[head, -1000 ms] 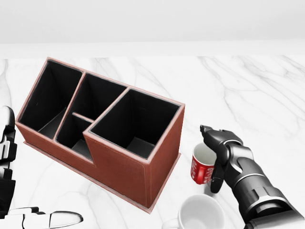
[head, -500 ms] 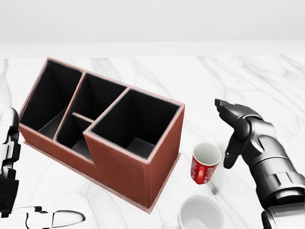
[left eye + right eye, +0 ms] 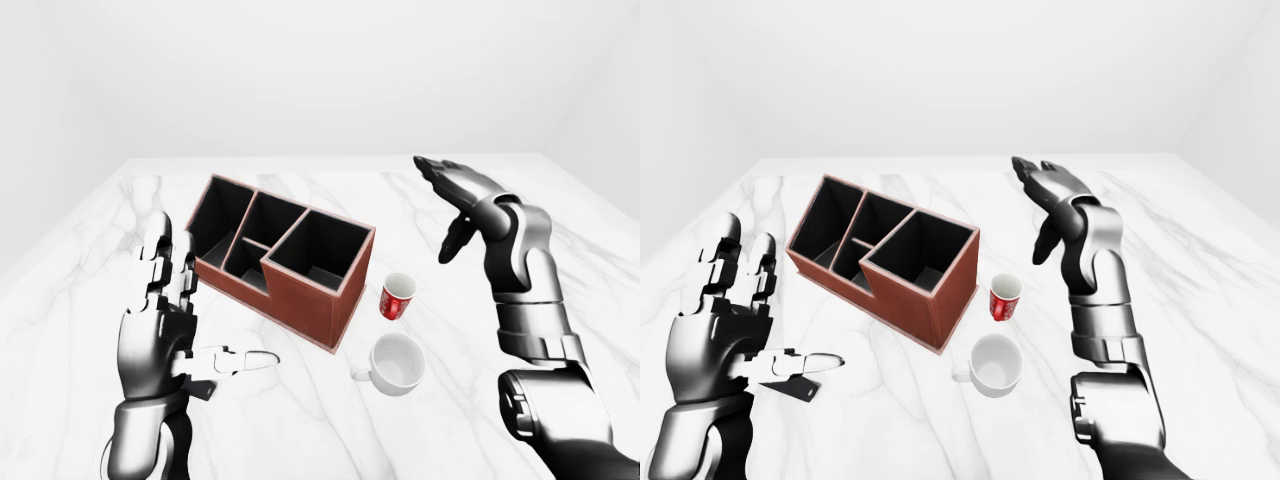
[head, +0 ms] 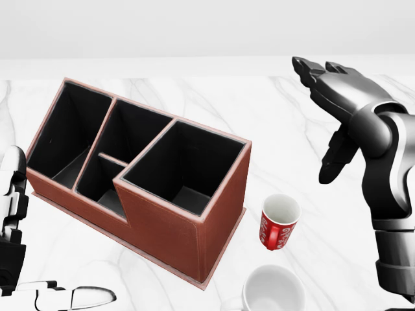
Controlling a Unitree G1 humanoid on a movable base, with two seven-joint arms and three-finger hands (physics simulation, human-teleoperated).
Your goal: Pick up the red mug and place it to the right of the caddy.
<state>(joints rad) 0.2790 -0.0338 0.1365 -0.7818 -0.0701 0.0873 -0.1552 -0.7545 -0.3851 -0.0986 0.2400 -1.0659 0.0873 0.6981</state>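
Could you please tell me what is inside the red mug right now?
The red mug shows only a bare white inner wall; nothing sits in the visible part. Its bottom is hidden by the near rim, so I cannot check there.

white script on red mug [image 4: 279,223], too blurred to read

Bright, even, sharp simulator renders; faint soft shadows; no glare or blur.
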